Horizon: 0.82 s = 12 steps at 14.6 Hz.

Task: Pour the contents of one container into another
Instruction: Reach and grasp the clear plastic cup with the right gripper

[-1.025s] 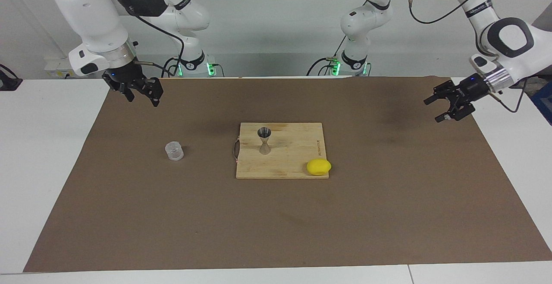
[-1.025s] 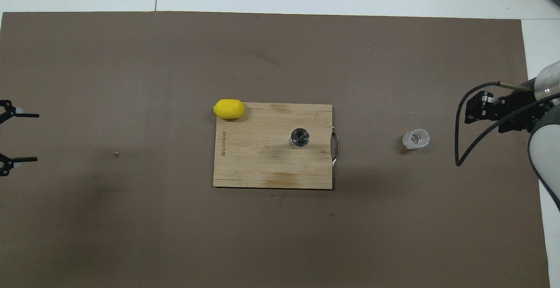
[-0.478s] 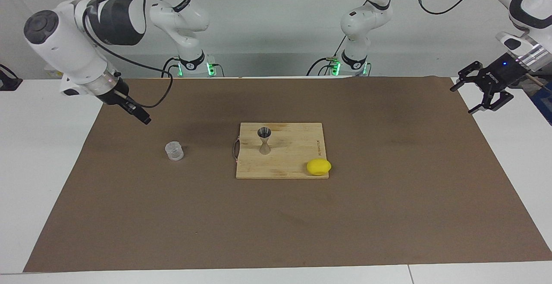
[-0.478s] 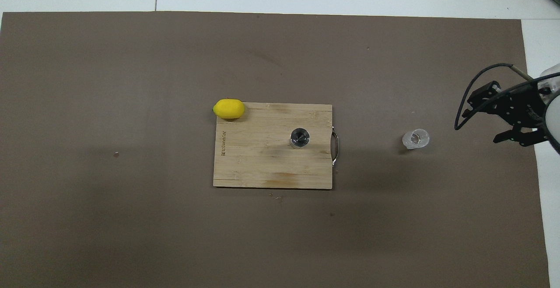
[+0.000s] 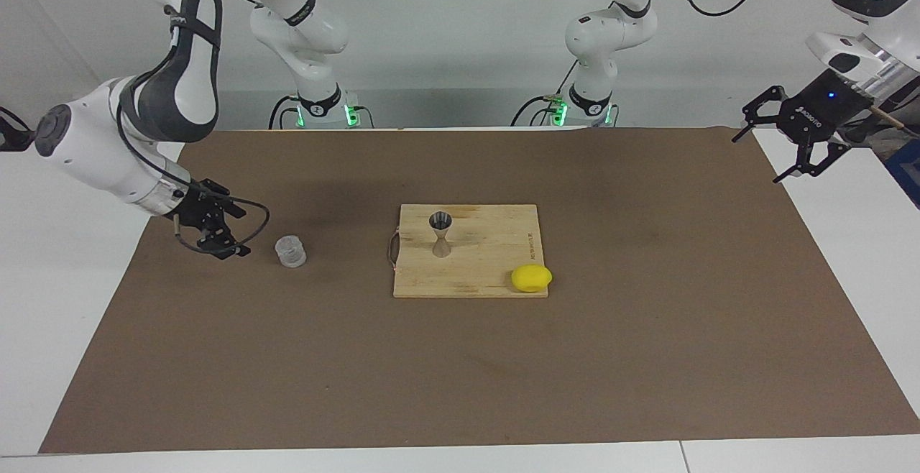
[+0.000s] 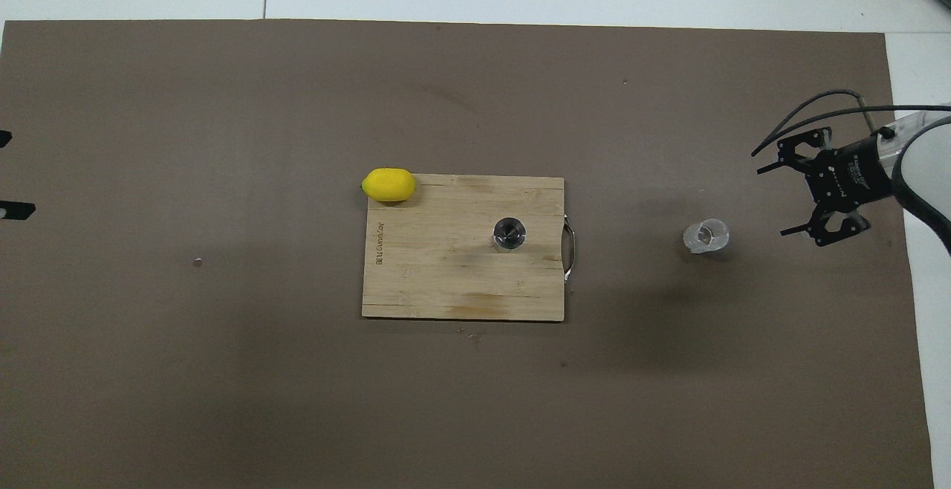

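Note:
The clear squat cup (image 5: 290, 251) stands on the brown mat toward the right arm's end of the table; it also shows in the overhead view (image 6: 706, 236). The metal hourglass jigger (image 5: 440, 234) stands upright on the wooden cutting board (image 5: 489, 264), seen from above as a round rim (image 6: 510, 234). My right gripper (image 5: 234, 228) is open and well above the mat near the cup, fingers pointing at it, a short gap apart (image 6: 770, 201). My left gripper (image 5: 756, 160) is open and empty, raised over the mat's edge at the left arm's end (image 6: 9, 175).
A yellow lemon (image 5: 531, 278) lies at the board's corner farthest from the robots, toward the left arm's end (image 6: 388, 184). The board (image 6: 446, 281) has a metal handle on the side facing the cup. A black cable loops by the right gripper.
My right gripper came down from high over the mat's edge, turned and is still well above the mat near the cup. My left gripper rose and drew back toward its end of the table.

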Each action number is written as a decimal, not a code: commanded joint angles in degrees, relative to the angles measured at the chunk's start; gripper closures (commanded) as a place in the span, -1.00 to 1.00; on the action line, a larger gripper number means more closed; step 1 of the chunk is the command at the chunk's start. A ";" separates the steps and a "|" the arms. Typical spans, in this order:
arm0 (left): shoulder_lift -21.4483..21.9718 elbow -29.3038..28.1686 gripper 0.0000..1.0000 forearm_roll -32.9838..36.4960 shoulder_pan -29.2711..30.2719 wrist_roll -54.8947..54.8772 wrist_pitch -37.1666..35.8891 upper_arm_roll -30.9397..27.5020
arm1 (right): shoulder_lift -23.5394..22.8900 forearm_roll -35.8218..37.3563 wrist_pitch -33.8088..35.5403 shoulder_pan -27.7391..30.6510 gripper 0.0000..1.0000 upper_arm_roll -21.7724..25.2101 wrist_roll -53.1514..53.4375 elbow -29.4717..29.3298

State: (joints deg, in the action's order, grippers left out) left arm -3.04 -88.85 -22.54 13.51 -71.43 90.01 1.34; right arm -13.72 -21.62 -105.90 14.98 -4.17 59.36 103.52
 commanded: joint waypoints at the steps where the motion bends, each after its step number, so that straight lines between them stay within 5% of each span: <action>1: 0.49 0.69 -1.00 2.48 -2.77 10.58 -1.50 -0.55 | 0.98 -5.53 -4.30 2.07 -1.00 -0.66 2.08 6.58; 5: 2.06 2.36 -1.00 17.49 -9.72 26.73 -2.55 -0.46 | -0.07 -11.15 -7.83 2.95 -1.00 -0.58 0.07 10.20; 12: 3.56 1.48 -1.00 22.18 -10.43 57.24 -5.72 -0.29 | -5.09 -20.29 -9.59 6.20 -1.00 -0.66 -12.07 13.37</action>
State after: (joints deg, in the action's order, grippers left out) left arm -0.31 -87.06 -1.68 3.30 -21.59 85.35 1.35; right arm -17.87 -38.98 -115.05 20.13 -4.08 50.05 116.39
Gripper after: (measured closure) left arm 0.000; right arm 0.000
